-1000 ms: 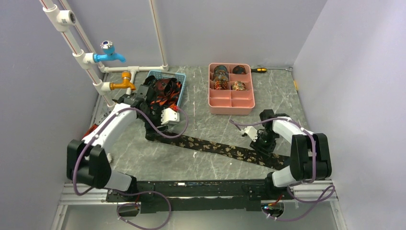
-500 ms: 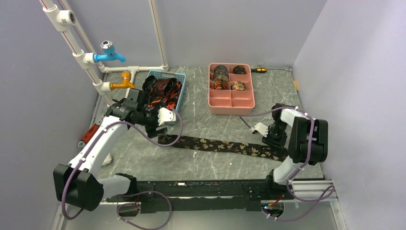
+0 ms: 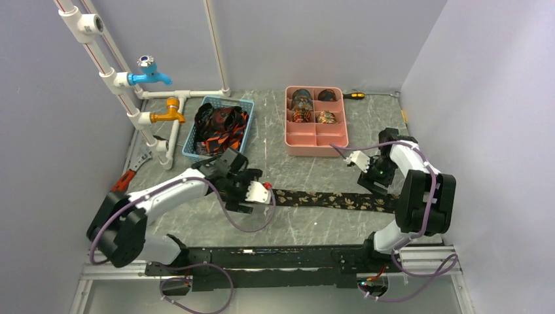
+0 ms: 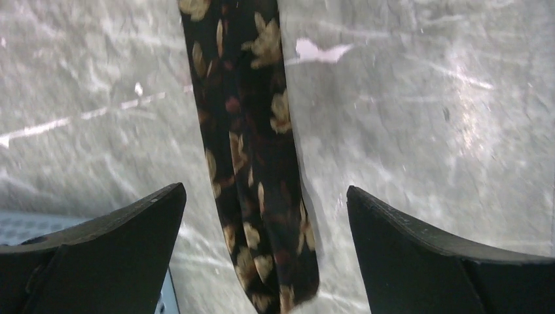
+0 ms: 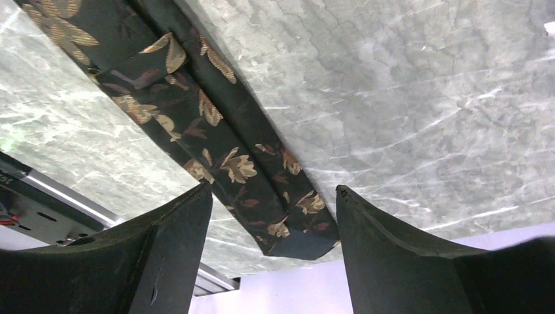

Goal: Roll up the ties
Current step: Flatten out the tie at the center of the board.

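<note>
One flat leaf-patterned tie (image 3: 327,199)

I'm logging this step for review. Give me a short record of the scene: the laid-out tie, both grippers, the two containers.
tie: dark, leaf-patterned, lying flat and unrolled
left gripper: open, straddling one end of the tie, not gripping
right gripper: open, straddling the other end, not gripping
blue basket: holds a pile of loose ties
pink tray: rolled ties in the four rear compartments, front two empty
</note>
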